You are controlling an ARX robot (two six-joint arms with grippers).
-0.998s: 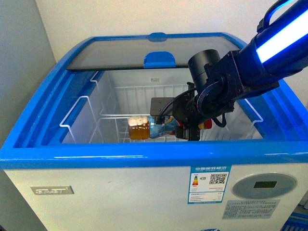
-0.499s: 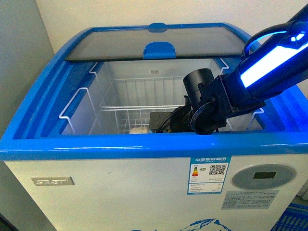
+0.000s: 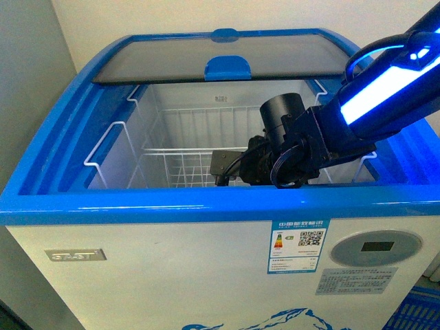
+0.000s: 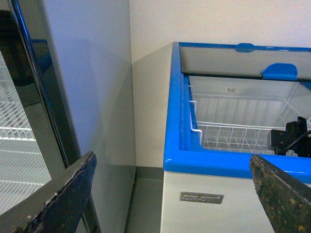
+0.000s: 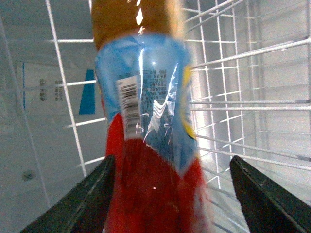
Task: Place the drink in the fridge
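Right gripper (image 5: 170, 194), jaws now spread beside the drink (image 5: 146, 131), is reaching deeper into the fridge (image 3: 206, 206) basket than before—placement nearly complete.

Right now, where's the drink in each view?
Front: not visible, hidden below the fridge rim behind the right arm.
Left wrist: not in it.
Right wrist: drink fills the centre, between the right pincer fingers.
Shared landmark: white wire basket.

My right gripper (image 5: 170, 204) has its two dark fingers (image 5: 77, 206) spread wide around the clear plastic bottle of amber drink (image 5: 146, 121) with its blue-and-red label, white wire basket (image 5: 252, 97) right behind it.
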